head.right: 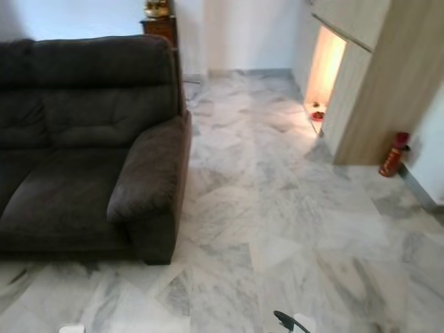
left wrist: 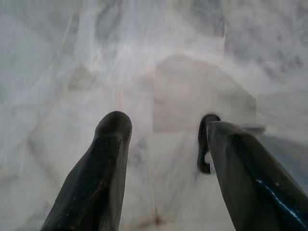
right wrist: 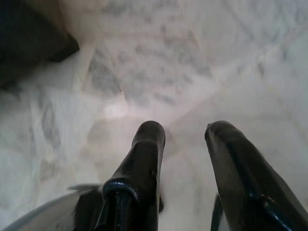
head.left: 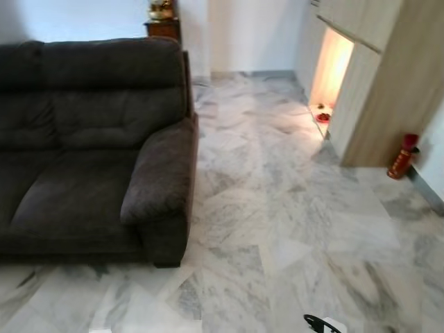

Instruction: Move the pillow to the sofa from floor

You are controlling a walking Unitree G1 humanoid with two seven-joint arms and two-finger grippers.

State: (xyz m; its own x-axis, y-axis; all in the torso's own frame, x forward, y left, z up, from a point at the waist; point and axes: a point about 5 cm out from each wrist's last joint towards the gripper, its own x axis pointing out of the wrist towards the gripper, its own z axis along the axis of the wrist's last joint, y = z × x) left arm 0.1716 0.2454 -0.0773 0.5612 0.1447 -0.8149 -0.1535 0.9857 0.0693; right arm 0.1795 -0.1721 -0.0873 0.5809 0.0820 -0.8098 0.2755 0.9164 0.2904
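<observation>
Left wrist view first: the left gripper (left wrist: 166,127) is seen released, its two long black fingers (left wrist: 103,159) spread apart with nothing held between them, and only the white and grey veined marble floor (left wrist: 183,91) is found beyond the tips. Over on the right wrist view, the right gripper (right wrist: 183,134) is likewise seen released, its fingers (right wrist: 144,159) parted over the same marble, nothing grasped, and a dark corner of the sofa base (right wrist: 29,43) is caught at the frame's far edge.

From the head views, a small piece of the robot's black and white hardware (head.left: 322,324) is glimpsed at the lower edge. The dark brown plush fabric sofa (head.left: 83,139) is placed on the robot's left, its padded armrest (head.left: 163,173) nearest, its seat cushions bare. A pillow cannot be made out on the floor or on the sofa from these pictures.

Behind the sofa, a dark wooden cabinet (head.left: 163,28) is seen with a golden ornament (head.left: 161,8) on top. On the right, a light wood cupboard unit (head.left: 388,76) is seen with a warmly lit niche (head.left: 331,66) near floor level, small red items (head.left: 322,116) set inside it, and a red bottle-shaped object (head.left: 402,156) is stood on the floor just beside the unit's far corner.
</observation>
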